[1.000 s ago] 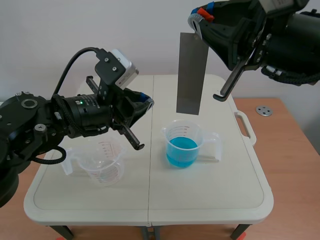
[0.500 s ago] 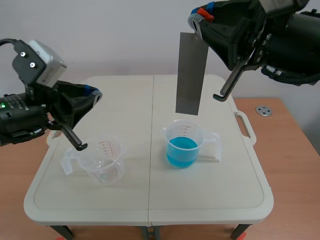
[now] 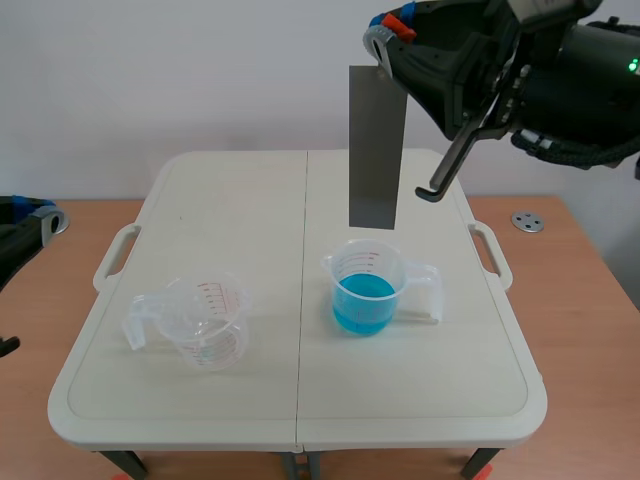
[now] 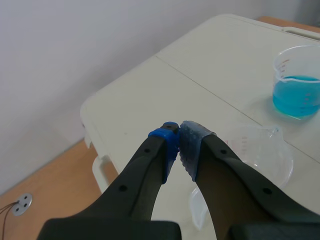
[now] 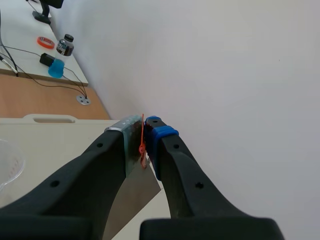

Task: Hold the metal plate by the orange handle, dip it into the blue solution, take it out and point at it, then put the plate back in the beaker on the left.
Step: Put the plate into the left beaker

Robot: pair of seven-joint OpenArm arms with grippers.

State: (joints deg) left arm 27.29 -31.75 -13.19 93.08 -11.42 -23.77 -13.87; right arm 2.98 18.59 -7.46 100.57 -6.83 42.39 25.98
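A grey metal plate (image 3: 377,148) hangs upright above the beaker of blue solution (image 3: 366,288), its lower edge clear of the rim. My right gripper (image 3: 388,30) is shut on the plate's orange handle (image 5: 142,144) high at the right of the scene view. The plate (image 5: 131,202) drops away below the fingers in the right wrist view. An empty clear beaker (image 3: 205,320) stands at the table's left. My left gripper (image 4: 179,135) is shut on nothing, off the table's left side, with the empty beaker (image 4: 262,157) and the blue beaker (image 4: 299,82) ahead of it.
The white folding table (image 3: 300,400) has handles on both sides. A round metal floor fitting (image 3: 527,221) sits on the wooden surface at the right. Beyond the table's far corner in the right wrist view lie cables and small items (image 5: 52,50).
My left arm has pulled back from beside the plate to the scene's far left edge. The right gripper and plate have shifted slightly left.
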